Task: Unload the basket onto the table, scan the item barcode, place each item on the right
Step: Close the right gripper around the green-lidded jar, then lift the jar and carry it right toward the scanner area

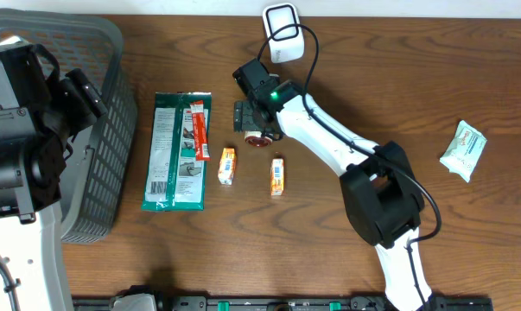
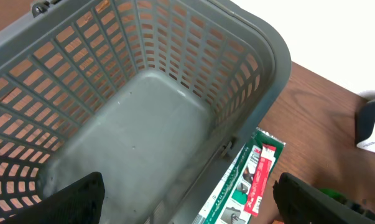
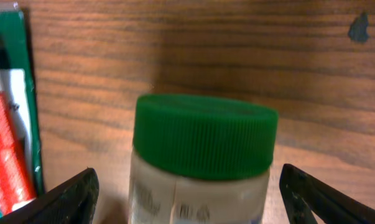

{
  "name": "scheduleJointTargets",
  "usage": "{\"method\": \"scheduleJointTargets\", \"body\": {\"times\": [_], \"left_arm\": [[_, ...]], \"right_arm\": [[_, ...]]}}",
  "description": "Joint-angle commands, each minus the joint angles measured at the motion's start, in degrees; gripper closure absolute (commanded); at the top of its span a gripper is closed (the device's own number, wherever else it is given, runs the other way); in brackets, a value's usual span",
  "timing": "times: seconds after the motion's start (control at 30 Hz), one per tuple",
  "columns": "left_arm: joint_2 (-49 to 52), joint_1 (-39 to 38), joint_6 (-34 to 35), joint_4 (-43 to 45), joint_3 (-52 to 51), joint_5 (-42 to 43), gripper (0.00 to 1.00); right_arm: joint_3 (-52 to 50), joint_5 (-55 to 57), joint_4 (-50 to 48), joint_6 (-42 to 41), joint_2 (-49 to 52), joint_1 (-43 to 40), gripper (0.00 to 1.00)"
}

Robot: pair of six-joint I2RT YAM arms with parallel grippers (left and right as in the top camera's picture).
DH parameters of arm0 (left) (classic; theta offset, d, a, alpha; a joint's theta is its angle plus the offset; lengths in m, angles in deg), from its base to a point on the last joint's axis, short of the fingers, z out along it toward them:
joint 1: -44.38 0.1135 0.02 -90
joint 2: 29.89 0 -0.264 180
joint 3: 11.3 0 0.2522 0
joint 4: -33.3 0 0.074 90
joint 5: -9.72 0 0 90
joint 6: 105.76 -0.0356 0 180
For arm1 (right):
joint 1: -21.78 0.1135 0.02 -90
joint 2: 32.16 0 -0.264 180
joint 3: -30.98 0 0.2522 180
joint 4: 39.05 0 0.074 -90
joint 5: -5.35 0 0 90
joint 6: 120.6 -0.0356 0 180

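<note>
Jar (image 3: pixel 203 140): round, with a ribbed green plastic cap over a pale body; the small print is too blurred to read. It sits on the wood-grain table (image 3: pixel 249 43) between the fingers of the right end effector (image 3: pixel 188 186), which is spread wide with neither finger touching it. Its long axis runs up the wrist frame, cap end farthest; the lower body is cut off. The left end effector (image 2: pixel 187 196) is spread wide, holding nothing, over a grey lattice basket (image 2: pixel 265 59). A flat green packet (image 3: pixel 7 93) is cropped at the left.

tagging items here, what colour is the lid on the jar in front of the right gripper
The lid is green; clearest in the right wrist view.
</note>
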Motion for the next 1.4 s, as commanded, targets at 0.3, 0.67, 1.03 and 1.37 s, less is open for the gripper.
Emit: {"method": "scheduleJointTargets", "body": {"times": [0.3,0.67,1.03,1.37], "left_arm": [[-0.1,0.3,0.1,-0.1,0.3,-0.5,0.12],[-0.1,0.3,0.1,0.0,0.3,-0.5,0.12],[-0.1,0.3,0.1,0.0,0.3,-0.5,0.12],[-0.1,0.3,0.1,-0.1,0.3,-0.5,0.12]], "right_arm": [[0.6,2.6,0.7,0.0,0.6,-1.0,0.48],[0.6,2.6,11.7,9.6,-3.9,-6.8,0.55],[-0.5,2.7,23.3,12.3,-3.9,-10.1,0.23],[-6.3,3.3,20.8,12.3,-3.8,-12.1,0.25]]}}
